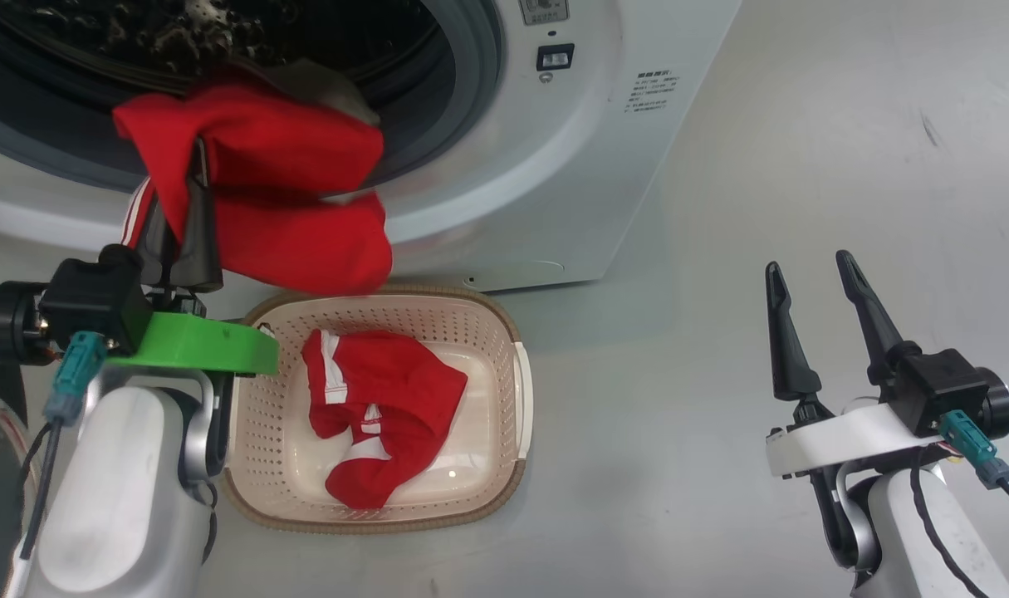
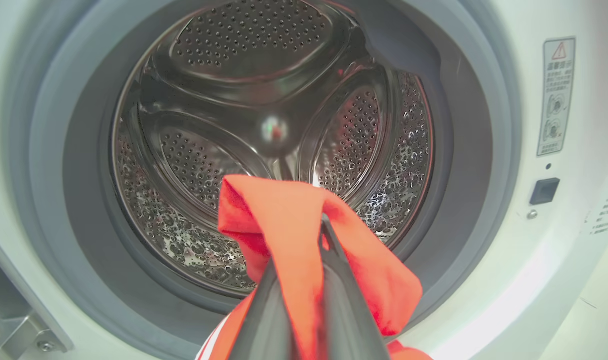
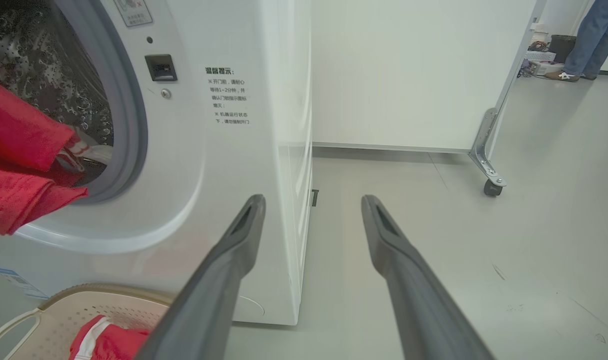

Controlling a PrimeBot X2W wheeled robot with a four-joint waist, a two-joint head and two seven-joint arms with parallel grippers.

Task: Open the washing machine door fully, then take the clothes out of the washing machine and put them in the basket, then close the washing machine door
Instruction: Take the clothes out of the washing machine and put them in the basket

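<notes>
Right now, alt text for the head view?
Left gripper holds a red garment at the open mouth of the washing machine, above a cream perforated basket where a second red garment with white trim lies. Right gripper hangs open over the grey floor at right.

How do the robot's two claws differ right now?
The left gripper is shut on a red garment hanging from the washing machine's opening; the right gripper is open and empty. The left gripper sits on a green mount, the right gripper on a white mount. Both have two long dark fingers.
</notes>
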